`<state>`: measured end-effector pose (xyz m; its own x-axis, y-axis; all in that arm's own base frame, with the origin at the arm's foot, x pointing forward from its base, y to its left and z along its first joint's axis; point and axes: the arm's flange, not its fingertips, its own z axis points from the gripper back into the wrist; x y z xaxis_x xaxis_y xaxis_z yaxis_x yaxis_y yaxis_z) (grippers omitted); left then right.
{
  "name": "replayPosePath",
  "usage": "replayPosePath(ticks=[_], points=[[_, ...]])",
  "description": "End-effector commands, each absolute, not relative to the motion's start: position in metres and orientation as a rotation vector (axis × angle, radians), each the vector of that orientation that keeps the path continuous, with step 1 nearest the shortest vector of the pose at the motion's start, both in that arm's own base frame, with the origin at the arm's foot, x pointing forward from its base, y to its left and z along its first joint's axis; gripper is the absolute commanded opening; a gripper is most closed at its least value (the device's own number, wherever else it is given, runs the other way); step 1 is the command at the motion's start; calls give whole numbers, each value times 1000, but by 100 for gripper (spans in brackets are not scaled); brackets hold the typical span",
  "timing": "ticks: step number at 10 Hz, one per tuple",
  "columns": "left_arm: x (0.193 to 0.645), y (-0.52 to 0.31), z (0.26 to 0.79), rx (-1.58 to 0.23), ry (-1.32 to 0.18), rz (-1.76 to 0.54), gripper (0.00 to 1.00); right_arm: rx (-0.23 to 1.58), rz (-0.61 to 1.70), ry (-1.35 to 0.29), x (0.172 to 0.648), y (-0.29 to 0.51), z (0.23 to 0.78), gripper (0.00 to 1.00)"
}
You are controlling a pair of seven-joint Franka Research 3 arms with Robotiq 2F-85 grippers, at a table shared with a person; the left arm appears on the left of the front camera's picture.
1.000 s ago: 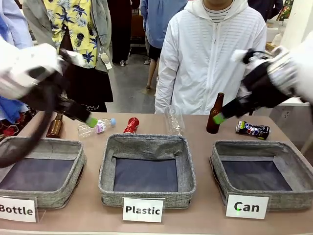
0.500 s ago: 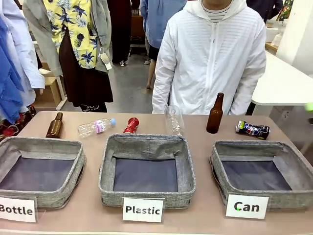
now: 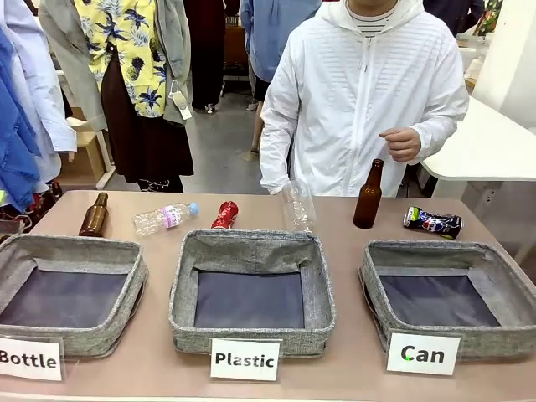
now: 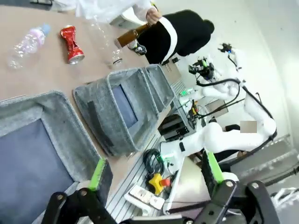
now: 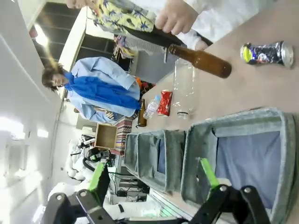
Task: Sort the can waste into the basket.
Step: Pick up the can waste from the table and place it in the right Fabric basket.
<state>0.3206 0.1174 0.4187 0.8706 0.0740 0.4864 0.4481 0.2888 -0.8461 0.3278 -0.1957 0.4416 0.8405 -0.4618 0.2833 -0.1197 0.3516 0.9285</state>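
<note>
Both arms, which crossed the front view a second ago, have left it. The green pad tip seen at its right edge half a second ago is gone too. The bench (image 3: pixel 260 211) and everything on it lie as before. The person (image 3: pixel 360 92) in the white jacket at the far side now has a hand (image 3: pixel 404 144) raised at the chest. It is above and to the right of the upright brown bottle (image 3: pixel 368 195) and does not touch it; earlier that hand was out of sight.

The Can basket (image 3: pixel 435 249) stands at the right of the row, beside the Plastic basket (image 3: pixel 251 243) and the Bottle basket (image 3: pixel 75 247), and holds nothing. The dark can (image 3: pixel 432 222) lies on the bench just behind the Can basket's far wall, right of the upright bottle. The red can (image 3: pixel 224 214) lies well apart from it behind the Plastic basket, between two lying clear bottles.

The front view's left edge cuts off the Bottle basket, and the dark can's print is too small to read.

The left wrist view looks along the row from the Bottle basket's end. It shows the left end effector (image 4: pixel 155 171) spread wide with nothing between its green pads. The right wrist view looks from the Can basket's end, with the right end effector (image 5: pixel 153 174) likewise spread wide and empty, and the dark can lying beyond the basket.
</note>
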Motion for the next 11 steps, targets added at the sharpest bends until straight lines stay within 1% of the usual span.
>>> replayPosePath(ticks=[1,4,5,6,7,8,9,10,11], points=[[302,130,435,-1235,-526,-327,100,1216,-195,-559,317,-201,451,100],[302,130,435,-1235,-526,-327,100,1216,-195,-559,317,-201,451,100],[302,130,435,-1235,-526,-327,100,1215,-222,-531,315,-197,448,100],[302,130,435,-1235,-526,-327,100,1149,-81,-538,319,-186,468,100],[302,130,435,-1235,-526,-327,100,996,36,-540,330,-177,487,100],[302,130,435,-1235,-526,-327,100,705,111,-505,354,-165,500,100],[302,130,435,-1235,-526,-327,100,518,238,-418,381,-149,505,100],[302,130,435,-1235,-526,-327,100,360,289,-371,405,-134,503,100],[302,130,435,-1235,-526,-327,100,243,356,-331,424,-121,496,100]])
